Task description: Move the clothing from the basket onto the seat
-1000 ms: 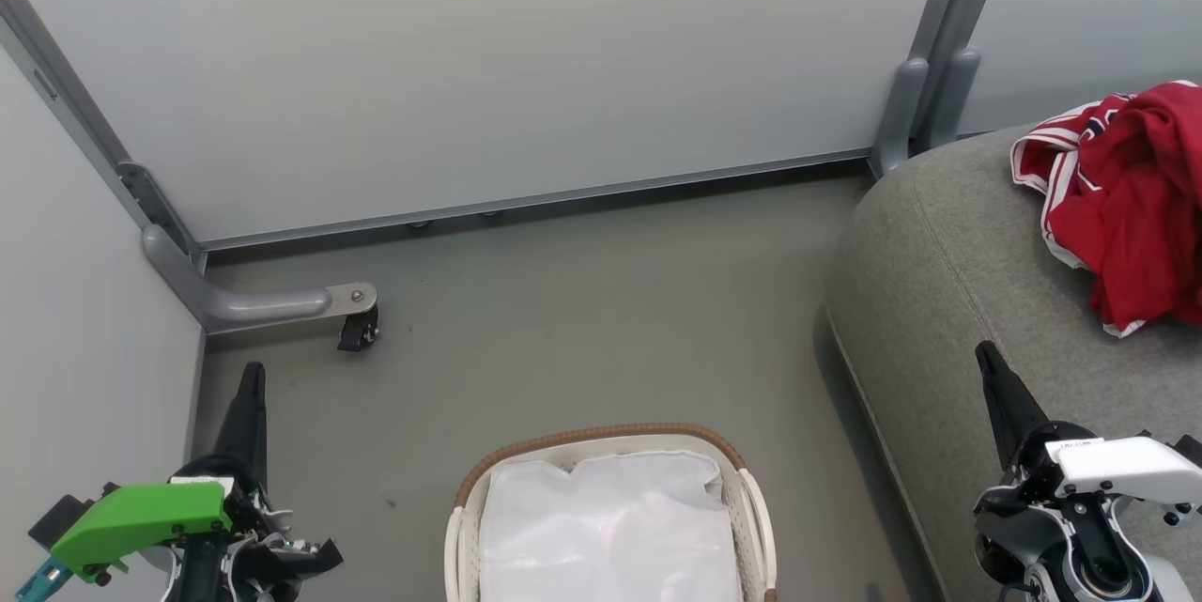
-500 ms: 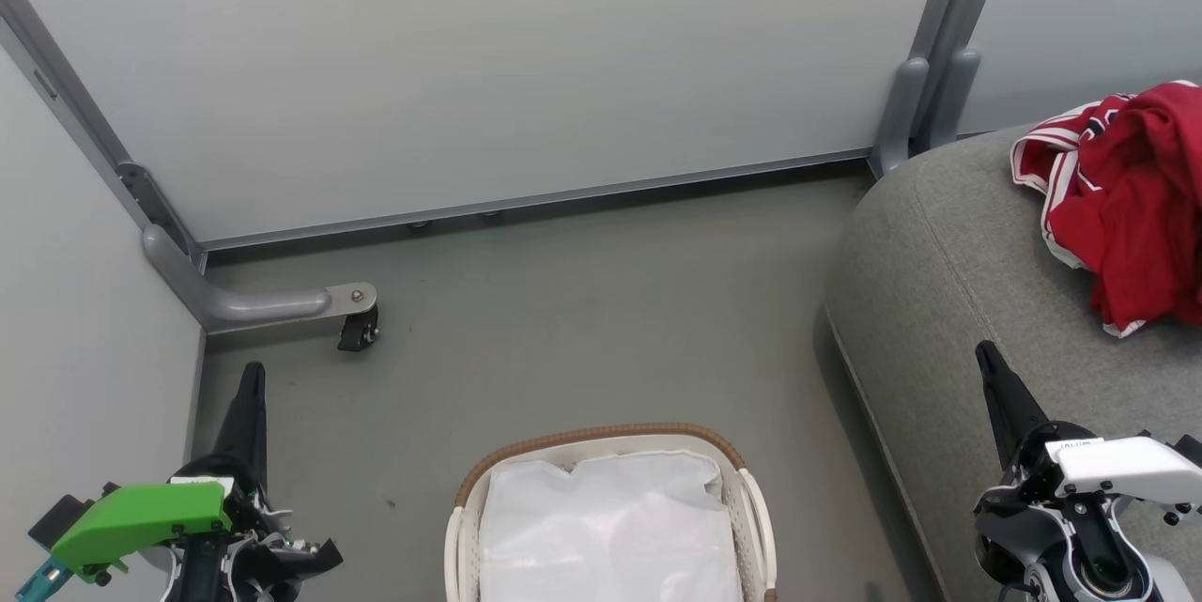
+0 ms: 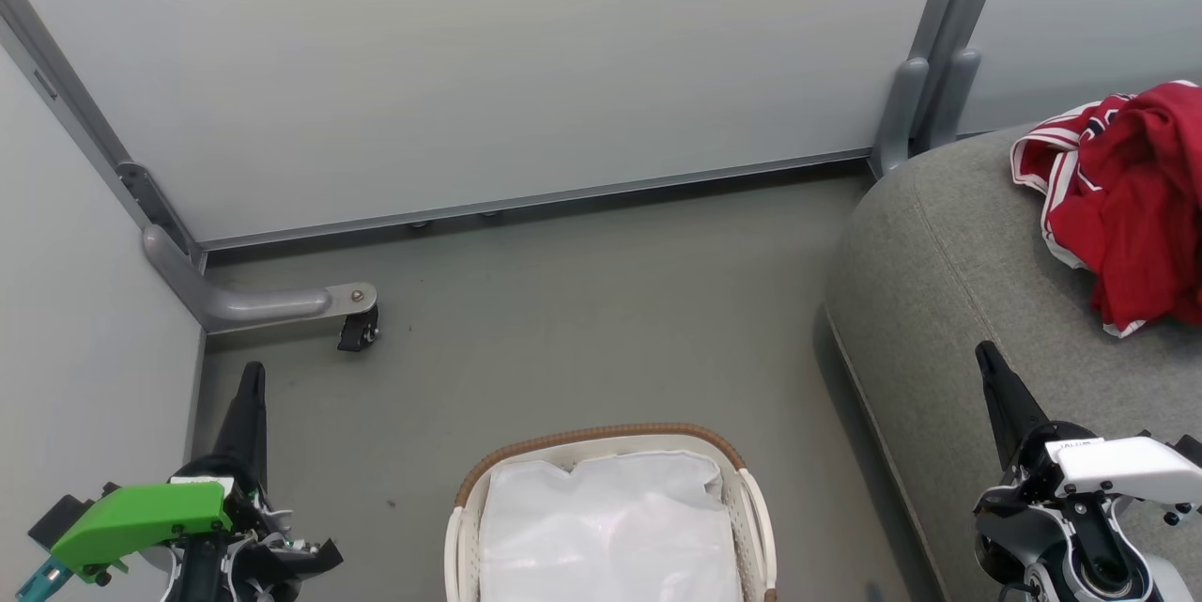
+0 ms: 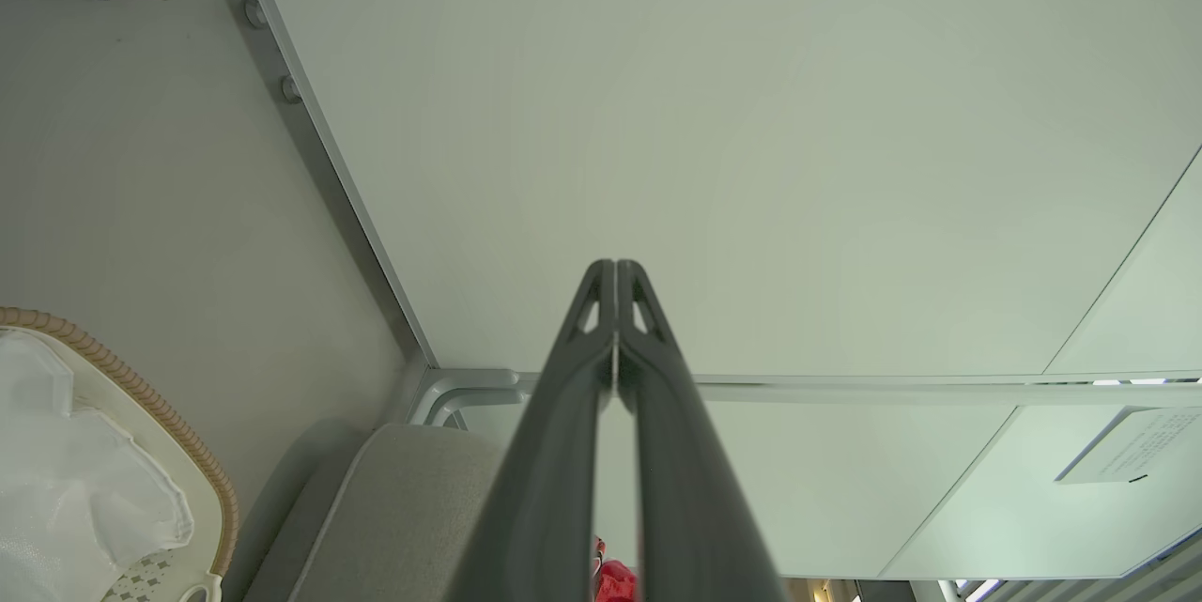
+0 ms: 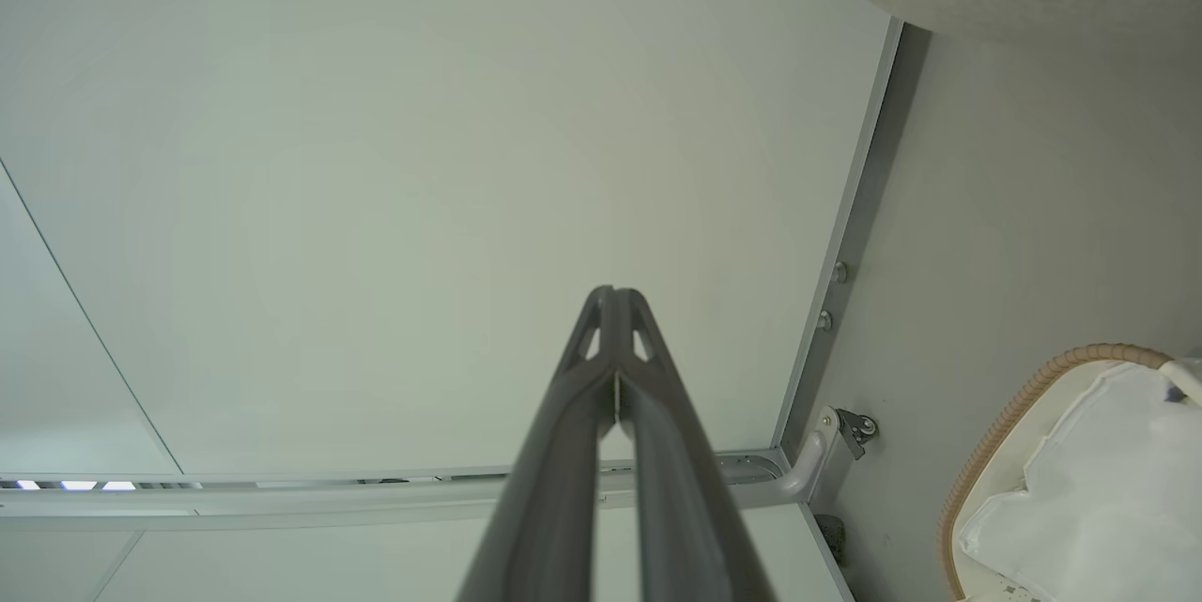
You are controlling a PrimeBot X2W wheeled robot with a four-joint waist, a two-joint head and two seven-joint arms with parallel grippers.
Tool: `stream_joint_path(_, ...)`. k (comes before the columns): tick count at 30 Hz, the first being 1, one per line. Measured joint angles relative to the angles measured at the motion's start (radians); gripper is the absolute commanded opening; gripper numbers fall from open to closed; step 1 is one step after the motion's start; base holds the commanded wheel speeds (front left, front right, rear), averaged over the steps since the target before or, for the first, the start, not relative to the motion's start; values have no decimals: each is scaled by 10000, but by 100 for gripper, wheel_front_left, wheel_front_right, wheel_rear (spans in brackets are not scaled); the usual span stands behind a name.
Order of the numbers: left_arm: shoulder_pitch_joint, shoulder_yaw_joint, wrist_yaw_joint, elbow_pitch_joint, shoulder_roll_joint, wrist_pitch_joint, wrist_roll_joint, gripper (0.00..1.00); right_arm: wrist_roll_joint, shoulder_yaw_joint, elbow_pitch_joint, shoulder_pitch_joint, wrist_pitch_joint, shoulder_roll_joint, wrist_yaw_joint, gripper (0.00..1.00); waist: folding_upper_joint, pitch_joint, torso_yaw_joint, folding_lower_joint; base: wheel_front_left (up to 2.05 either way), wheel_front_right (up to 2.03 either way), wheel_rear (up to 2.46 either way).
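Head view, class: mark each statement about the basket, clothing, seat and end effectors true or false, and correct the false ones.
1. The red clothing lies on the grey seat. True.
2. The basket holds a red garment. False: its white liner shows, with no red fabric in it.
3. The left end effector is shut. True.
4. The right end effector grips the clothing. False: it is shut on nothing, apart from the clothing.
5. The basket stands on the seat. False: it stands on the floor beside it.
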Motion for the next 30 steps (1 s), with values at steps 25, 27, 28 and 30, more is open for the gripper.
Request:
stream_joint_path(25, 0, 0, -2, 0, 0, 0, -2, 0, 0, 0, 0, 0, -2, 0, 0, 0, 0, 0, 0, 0, 0, 0, 0)
stream_joint_path(27, 0, 0, 0, 0, 0, 0, 0, 0, 0, 0, 0, 0, -2, 0, 0, 0, 0, 0, 0, 0, 0, 0, 0)
stream_joint_path(28, 0, 0, 0, 0, 0, 0, -2, 0, 0, 0, 0, 0, -2, 0, 0, 0, 0, 0, 0, 0, 0, 0, 0)
stream_joint_path(30, 0, 0, 0, 0, 0, 0, -2, 0, 0, 0, 0, 0, -2, 0, 0, 0, 0, 0, 0, 0, 0, 0, 0)
